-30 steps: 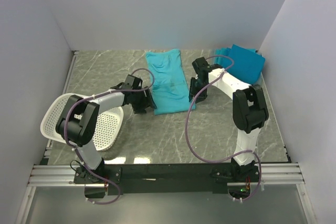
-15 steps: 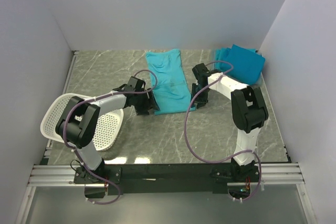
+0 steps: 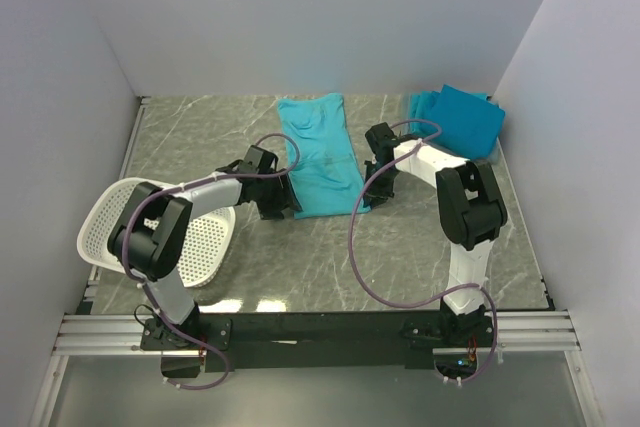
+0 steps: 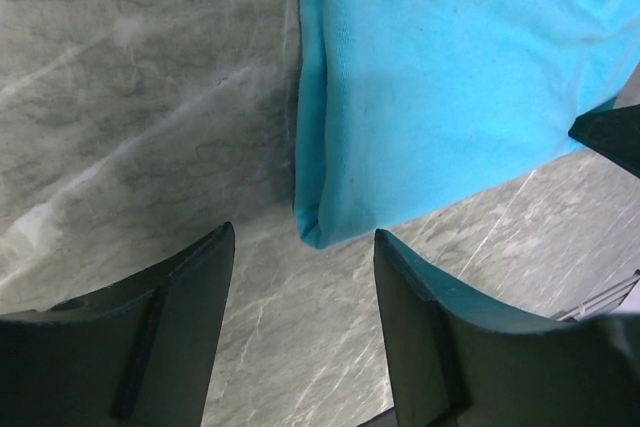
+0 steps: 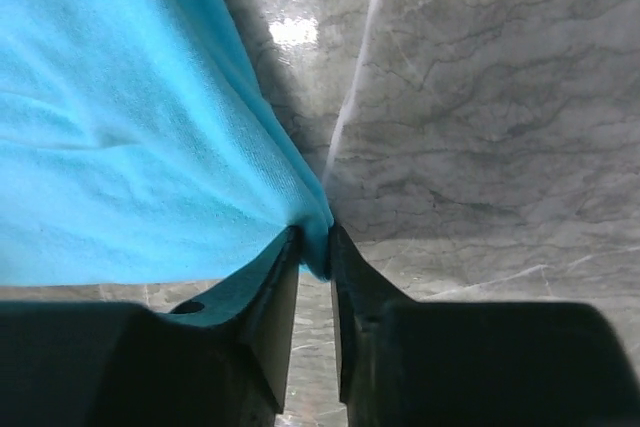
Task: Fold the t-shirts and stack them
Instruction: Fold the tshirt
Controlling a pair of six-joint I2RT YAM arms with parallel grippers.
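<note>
A teal t-shirt, folded into a long strip, lies flat in the middle of the table. My right gripper is at its near right corner; in the right wrist view the gripper is shut on that corner of the t-shirt. My left gripper sits low at the near left corner. In the left wrist view it stands open, and the corner of the t-shirt lies just ahead of its fingertips, untouched. A second teal t-shirt lies folded at the back right.
A white perforated basket stands tilted at the left, beside the left arm's base. Grey walls close the table on three sides. Purple cables loop from both arms over the marble tabletop.
The right gripper's jaws have closed onto the shirt's near right corner. The left gripper has slid a little right, up to the near left corner, its jaws slightly narrower.
</note>
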